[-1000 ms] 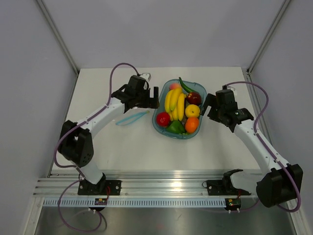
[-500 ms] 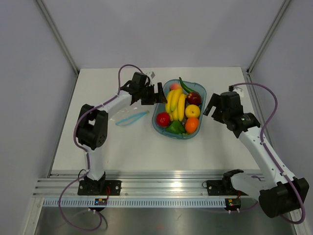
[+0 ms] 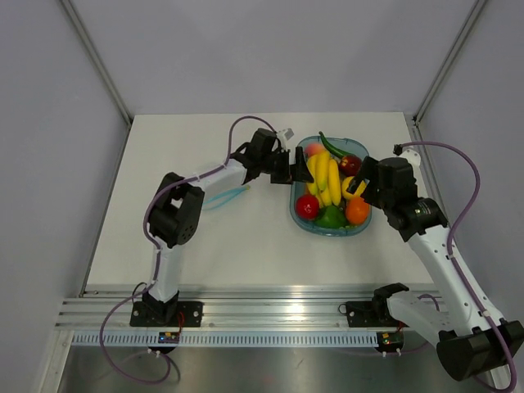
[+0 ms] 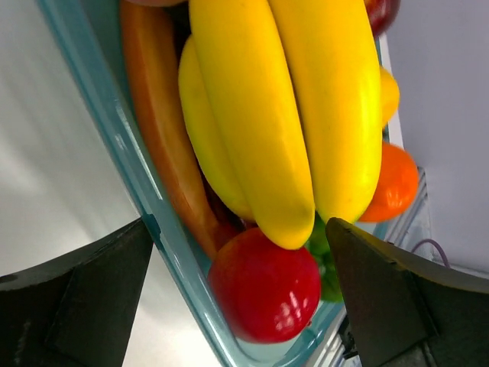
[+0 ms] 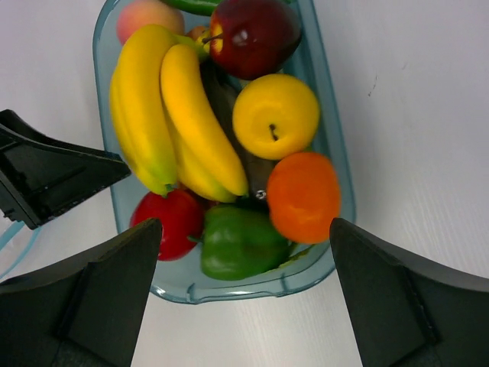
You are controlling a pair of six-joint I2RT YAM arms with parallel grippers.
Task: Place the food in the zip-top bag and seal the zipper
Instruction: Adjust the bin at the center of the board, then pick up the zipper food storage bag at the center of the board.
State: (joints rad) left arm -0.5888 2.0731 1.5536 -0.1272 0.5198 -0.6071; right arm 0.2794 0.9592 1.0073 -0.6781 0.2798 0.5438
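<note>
The food lies in a clear blue-tinted tray (image 3: 301,214): a red fruit (image 3: 308,205) (image 4: 265,284) (image 5: 170,222), an orange one (image 3: 356,210) (image 5: 303,196) and a yellow one (image 5: 275,115). My left gripper (image 3: 296,169) (image 4: 244,306) is open and low at the tray's left rim, with the red fruit seen between its fingers. My right gripper (image 3: 360,182) (image 5: 244,298) hangs open above the tray's right side and holds nothing. The zip-top bag (image 3: 223,196) lies flat on the table left of the tray, partly under the left arm. Its zipper (image 3: 232,193) shows as a light blue strip.
Bananas (image 3: 326,173) (image 5: 179,122), a green pepper (image 3: 332,217) (image 5: 241,241), a dark red apple (image 5: 252,34), a peach (image 5: 147,15) and a green chili (image 3: 332,146) share the tray. Walls with metal posts close in the table at back, left and right.
The left arm has reached right to the tray's left rim, and the tray with its fruit has slid right. The right gripper has risen a little and is now over the tray's right side.
</note>
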